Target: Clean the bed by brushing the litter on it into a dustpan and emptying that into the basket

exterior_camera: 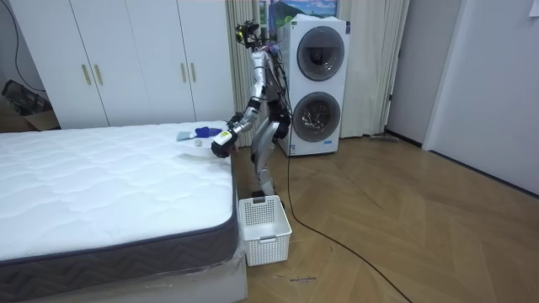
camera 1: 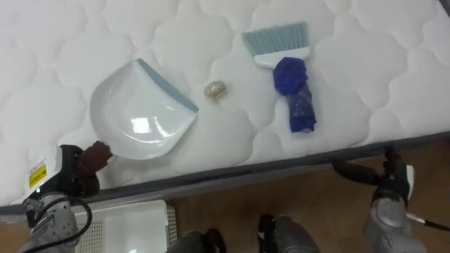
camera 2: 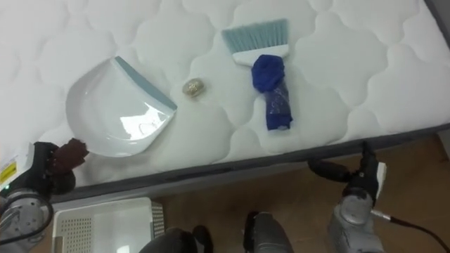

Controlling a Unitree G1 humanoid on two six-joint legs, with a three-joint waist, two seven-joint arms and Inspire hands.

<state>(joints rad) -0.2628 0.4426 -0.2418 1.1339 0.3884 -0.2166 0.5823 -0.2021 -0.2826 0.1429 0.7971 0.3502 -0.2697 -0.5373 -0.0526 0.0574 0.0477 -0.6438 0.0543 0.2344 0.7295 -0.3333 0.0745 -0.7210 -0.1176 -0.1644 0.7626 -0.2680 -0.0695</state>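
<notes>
One dustpan, one brush, one wad on mattress; left hand: holds a brown item, right hand: empty.

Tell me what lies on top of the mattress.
A white dustpan, a small crumpled ball and a brush. Blue cloth covers the brush's handle, so it cannot be seen.

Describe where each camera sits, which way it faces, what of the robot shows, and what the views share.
Left eye view: on the robot's head, looking down at the bed edge; left hand by the dustpan, right hand at the edge.
Right eye view: beside it, same downward look, same hands.
Room view: across the room, facing bed and washing machines; whole robot standing at the bed's right edge.
Shared: bed, dustpan, brush, basket.
</notes>
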